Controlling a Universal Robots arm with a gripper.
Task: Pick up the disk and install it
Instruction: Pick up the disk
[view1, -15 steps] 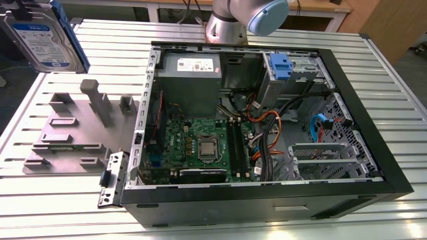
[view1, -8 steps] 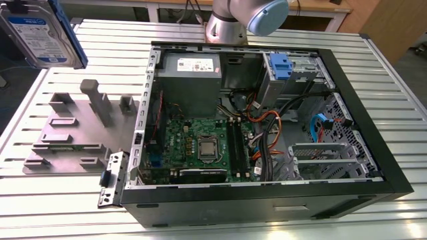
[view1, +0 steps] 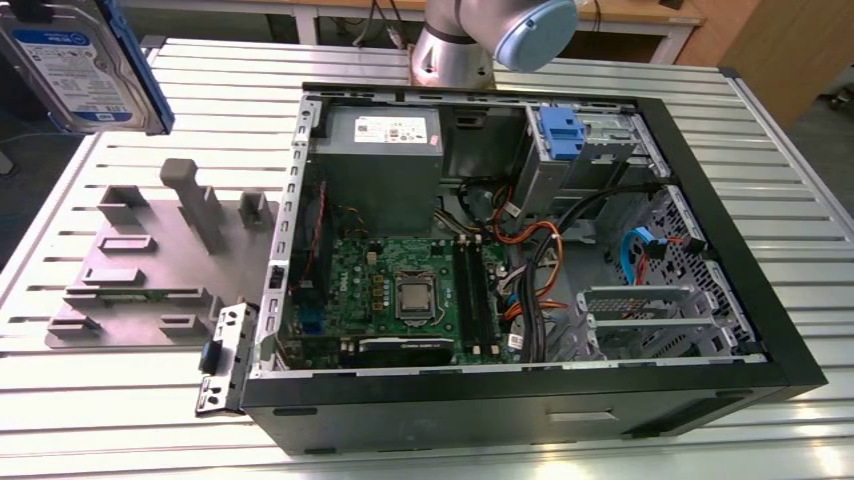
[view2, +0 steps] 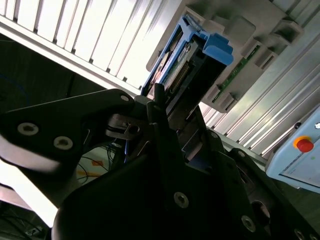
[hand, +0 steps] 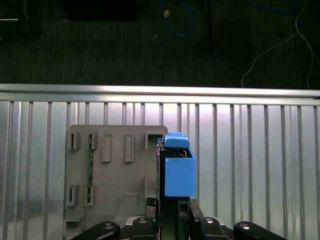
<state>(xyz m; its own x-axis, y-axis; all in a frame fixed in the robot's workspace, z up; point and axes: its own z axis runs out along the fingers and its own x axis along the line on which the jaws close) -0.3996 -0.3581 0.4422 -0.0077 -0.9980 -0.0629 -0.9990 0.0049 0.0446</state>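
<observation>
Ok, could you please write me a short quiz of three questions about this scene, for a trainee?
1. True or false: the disk already sits inside the computer case.
2. What are the jaws shut on? A) an orange cable B) the disk in its blue bracket C) nothing
3. Fill in: in the exterior view, the grey fixture plate lies on the table at the case's ____ side.
Key: 1 false; 2 B; 3 the exterior view's left.
</observation>
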